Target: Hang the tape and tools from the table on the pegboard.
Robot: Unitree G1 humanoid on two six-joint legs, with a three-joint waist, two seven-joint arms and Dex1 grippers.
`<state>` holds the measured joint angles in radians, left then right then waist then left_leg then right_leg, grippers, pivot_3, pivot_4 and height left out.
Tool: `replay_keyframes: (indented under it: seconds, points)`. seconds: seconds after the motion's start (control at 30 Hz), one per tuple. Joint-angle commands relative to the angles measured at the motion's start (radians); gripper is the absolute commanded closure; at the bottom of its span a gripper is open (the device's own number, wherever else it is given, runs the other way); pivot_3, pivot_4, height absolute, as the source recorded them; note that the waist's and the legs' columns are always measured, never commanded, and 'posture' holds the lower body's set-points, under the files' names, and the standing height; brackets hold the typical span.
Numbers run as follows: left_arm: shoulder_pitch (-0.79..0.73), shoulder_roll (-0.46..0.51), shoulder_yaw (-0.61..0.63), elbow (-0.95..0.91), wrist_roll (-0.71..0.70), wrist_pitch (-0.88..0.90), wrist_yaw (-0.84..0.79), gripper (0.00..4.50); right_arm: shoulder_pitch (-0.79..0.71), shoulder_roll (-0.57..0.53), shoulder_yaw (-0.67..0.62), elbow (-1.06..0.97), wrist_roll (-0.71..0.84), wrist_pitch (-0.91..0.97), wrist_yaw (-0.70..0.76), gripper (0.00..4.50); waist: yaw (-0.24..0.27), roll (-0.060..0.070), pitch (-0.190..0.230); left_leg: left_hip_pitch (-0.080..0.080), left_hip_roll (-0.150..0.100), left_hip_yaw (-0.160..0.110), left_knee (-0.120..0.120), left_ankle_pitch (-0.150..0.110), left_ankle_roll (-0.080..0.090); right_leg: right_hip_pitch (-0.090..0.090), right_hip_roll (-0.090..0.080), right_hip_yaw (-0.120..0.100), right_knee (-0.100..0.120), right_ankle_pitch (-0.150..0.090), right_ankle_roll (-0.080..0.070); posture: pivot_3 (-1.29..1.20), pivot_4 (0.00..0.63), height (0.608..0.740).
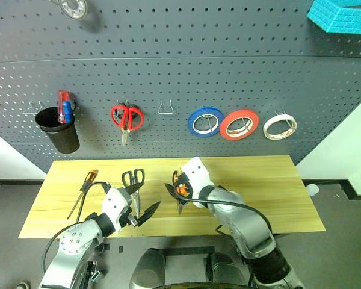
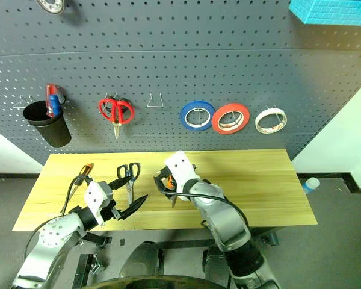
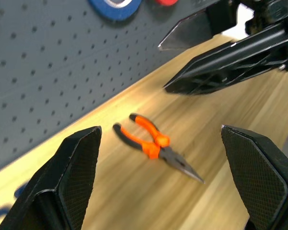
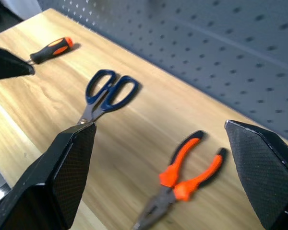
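A bright red roll of tape (image 1: 239, 124) already hangs on the dark grey perforated pegboard (image 1: 168, 72). On the light wooden counter (image 1: 271, 186) lie orange-and-black needle-nose pliers (image 4: 185, 179), blue-grey-handled scissors (image 4: 104, 96) and a slim orange-and-black-handled screwdriver (image 1: 84, 189). The right gripper (image 1: 177, 191) hovers over the pliers, fingers spread wide and empty; the left gripper (image 1: 143, 208), also spread and empty, waits nearby. To grasp well, straddle both pliers handles squarely before closing.

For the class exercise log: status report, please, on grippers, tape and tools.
Left gripper and right gripper open, empty. Red tape hung on pegboard. Pliers, scissors, screwdriver lie on table. Nothing in the way.
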<state>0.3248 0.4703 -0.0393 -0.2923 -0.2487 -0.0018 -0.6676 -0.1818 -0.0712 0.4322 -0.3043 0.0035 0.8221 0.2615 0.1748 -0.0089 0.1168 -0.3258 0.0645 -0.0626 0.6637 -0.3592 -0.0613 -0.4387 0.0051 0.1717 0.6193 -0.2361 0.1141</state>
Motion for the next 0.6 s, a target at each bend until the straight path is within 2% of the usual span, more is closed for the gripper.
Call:
replay_keyframes:
  seconds: [0.03, 0.27, 0.5, 0.6]
  points:
    - [0.044, 0.014, 0.039, -0.095, 0.004, 0.025, 0.031, 0.36, -0.039, 0.037, 0.013, 0.036, -0.034, 0.011, -0.052, 0.03, 0.0, 0.0, 0.011, -0.001, 0.0, 0.0, 0.0, 0.0, 0.0, -0.001, 0.0, 0.0, 0.0, 0.0, 0.0, 0.43, 0.162, 0.72]
    - [0.133, 0.035, 0.071, -0.185, -0.007, 0.067, 0.044, 0.36, -0.064, 0.145, -0.012, 0.103, -0.029, 0.111, -0.125, 0.03, 0.001, 0.003, 0.04, -0.014, 0.0, -0.001, 0.0, 0.0, 0.0, -0.014, 0.0, -0.002, 0.0, 0.0, 0.0, 0.44, 0.196, 0.72]
    - [0.168, 0.04, 0.076, -0.239, -0.01, 0.102, 0.045, 0.36, -0.06, 0.216, -0.027, 0.11, -0.003, 0.194, -0.185, 0.03, -0.002, 0.005, 0.076, -0.015, 0.001, -0.002, 0.0, 0.0, 0.0, -0.014, -0.001, -0.003, 0.0, -0.001, -0.001, 0.44, 0.225, 0.72]
    - [0.174, 0.041, 0.08, -0.246, -0.012, 0.113, 0.043, 0.36, -0.076, 0.232, -0.019, 0.138, 0.005, 0.188, -0.203, 0.03, -0.005, 0.005, 0.085, -0.02, 0.001, -0.002, -0.001, 0.0, 0.0, -0.02, 0.0, -0.003, 0.002, -0.001, 0.0, 0.44, 0.23, 0.72]
